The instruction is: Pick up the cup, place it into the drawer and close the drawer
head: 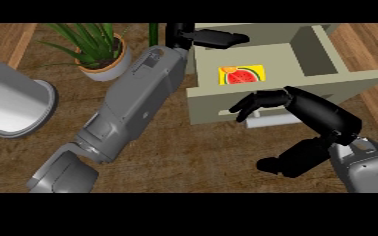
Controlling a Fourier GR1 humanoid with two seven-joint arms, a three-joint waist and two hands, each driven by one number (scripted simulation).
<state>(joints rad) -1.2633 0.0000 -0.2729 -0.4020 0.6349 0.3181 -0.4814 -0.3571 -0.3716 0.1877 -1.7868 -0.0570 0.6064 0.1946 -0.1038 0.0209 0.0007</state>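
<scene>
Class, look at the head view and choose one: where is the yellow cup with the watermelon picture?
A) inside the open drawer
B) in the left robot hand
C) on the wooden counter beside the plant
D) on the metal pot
A: the watermelon cup lies on the floor of the open drawer, between the two robot hands, touched by neither.

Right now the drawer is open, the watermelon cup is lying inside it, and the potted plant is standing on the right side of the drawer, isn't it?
Not quite. The head view shows the potted plant on the left side of the drawer, not the right. The rest holds: the drawer is open and the watermelon cup lies inside it.
</scene>
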